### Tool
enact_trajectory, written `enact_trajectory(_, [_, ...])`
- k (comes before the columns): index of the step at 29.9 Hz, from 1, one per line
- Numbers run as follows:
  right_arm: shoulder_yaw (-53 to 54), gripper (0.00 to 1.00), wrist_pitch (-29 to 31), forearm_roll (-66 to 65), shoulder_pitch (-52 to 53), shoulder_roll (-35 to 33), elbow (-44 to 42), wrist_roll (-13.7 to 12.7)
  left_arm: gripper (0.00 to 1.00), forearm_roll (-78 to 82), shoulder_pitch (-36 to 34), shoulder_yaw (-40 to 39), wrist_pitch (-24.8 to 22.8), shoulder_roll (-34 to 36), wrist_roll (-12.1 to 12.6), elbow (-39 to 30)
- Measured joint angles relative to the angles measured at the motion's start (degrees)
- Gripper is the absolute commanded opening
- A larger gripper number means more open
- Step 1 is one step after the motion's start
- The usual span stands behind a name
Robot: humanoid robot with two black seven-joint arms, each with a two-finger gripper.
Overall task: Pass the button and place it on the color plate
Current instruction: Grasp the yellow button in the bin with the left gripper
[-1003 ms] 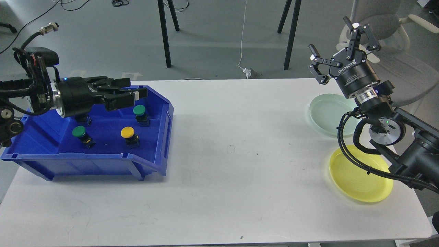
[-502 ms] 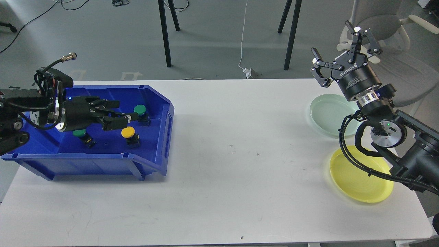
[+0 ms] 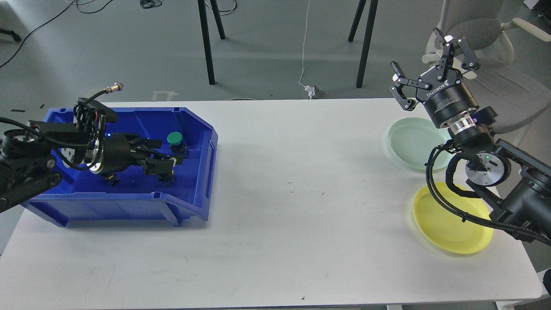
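Note:
A blue bin point(image 3: 202, 172) stands at the table's left. In it, one green button point(image 3: 174, 137) on a black base sits near the back right. My left gripper point(image 3: 162, 160) is low inside the bin, its fingers apart over the spot where the yellow button stood. The yellow cap is hidden under it and only the black base point(image 3: 167, 179) shows. The second green button is hidden behind my left arm. My right gripper point(image 3: 419, 54) is open and empty, raised above the table's right side. Below it lie a pale green plate point(image 3: 409, 142) and a yellow plate point(image 3: 443, 232).
The white table point(image 3: 292, 193) stretches between the bin and the plates. Chair and stand legs are on the floor behind the table. My right arm's cables hang over the near edge of the green plate and the yellow plate's back.
My left gripper has dropped from above the bin's back wall down into the bin and now covers the yellow button. My right arm has barely moved.

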Motion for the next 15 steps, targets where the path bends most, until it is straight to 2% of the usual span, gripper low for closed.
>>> enact_trajectory(6, [0.02, 0.99, 0.00, 0.00, -0.23, 0.01, 0.00, 0.00, 0.86, -0.01, 1.48, 0.00, 0.00, -1.77, 0.00, 3.63])
enact_trajectory(15, [0.08, 0.99, 0.00, 0.00, -0.33, 0.03, 0.15, 0.00, 0.86, -0.01, 1.85, -0.05, 0.04, -2.76, 0.00, 5.47])
